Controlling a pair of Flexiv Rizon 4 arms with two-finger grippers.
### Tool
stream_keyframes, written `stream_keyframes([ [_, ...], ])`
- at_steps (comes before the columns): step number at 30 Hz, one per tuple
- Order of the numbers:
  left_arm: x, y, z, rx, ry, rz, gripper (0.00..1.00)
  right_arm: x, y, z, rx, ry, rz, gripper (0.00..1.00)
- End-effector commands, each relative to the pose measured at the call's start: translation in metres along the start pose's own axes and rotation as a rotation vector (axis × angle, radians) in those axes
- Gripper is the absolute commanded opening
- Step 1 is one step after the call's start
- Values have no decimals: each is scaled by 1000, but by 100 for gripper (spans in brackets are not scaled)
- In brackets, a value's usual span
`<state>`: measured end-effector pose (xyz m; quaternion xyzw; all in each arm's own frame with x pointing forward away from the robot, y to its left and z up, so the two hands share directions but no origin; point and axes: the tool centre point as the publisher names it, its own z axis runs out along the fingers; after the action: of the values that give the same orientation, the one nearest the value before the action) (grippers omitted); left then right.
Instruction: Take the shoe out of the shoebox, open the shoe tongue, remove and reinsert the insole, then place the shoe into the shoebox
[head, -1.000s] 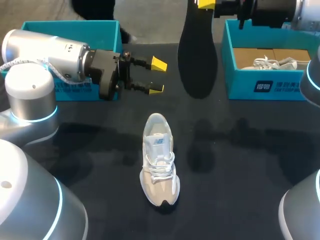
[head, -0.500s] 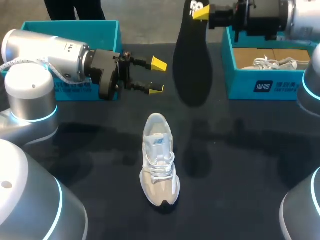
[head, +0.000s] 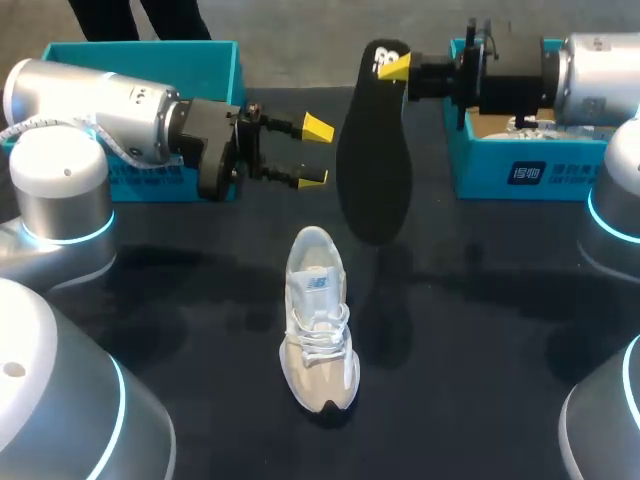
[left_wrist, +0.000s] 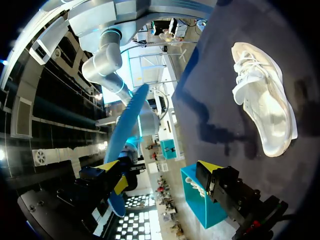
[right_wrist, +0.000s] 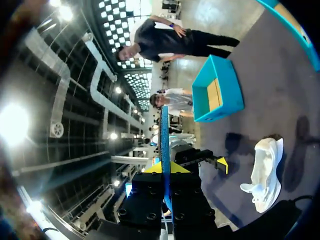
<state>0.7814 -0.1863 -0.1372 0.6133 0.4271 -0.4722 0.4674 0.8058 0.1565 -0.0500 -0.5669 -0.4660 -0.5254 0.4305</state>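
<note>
Black insole (head: 375, 160) hangs toe-down from the right claw (head: 395, 68), which is clamped on its heel end, above the desk (head: 480, 330) just beyond the heel of the white shoe (head: 318, 320), whose long axis runs from far edge to near edge; the left claw (head: 315, 153) stands wide open and empty.

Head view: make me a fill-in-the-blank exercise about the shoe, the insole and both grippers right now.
The right gripper is shut on the black ____. The left gripper is ____ and holds nothing. The white shoe stands upright on the dark ____.
Missing words: insole; open; table.
</note>
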Motion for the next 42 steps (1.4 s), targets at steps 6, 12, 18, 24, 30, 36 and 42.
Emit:
stream_keyframes([
  [6, 0, -1, 1, -3, -2, 2, 100, -11, 7, 8, -6, -11, 25, 0],
  [12, 0, -1, 1, -3, -2, 2, 100, -13, 15, 7, -6, -13, 33, 0],
  [18, 0, -1, 1, -3, -2, 2, 100, -12, 25, 6, -12, -2, 47, 0],
  [24, 0, -2, -1, -15, -14, 6, 100, -12, 25, 6, -12, -2, 47, 0],
  [30, -17, -6, -14, -22, -38, 76, 100, -12, 25, 6, -12, -2, 47, 0],
  [36, -24, -7, -12, -14, -49, 131, 100, -12, 25, 6, -12, -2, 47, 0],
  [42, -26, -6, -5, -9, -69, 169, 100, -12, 25, 6, -12, -2, 47, 0],
])
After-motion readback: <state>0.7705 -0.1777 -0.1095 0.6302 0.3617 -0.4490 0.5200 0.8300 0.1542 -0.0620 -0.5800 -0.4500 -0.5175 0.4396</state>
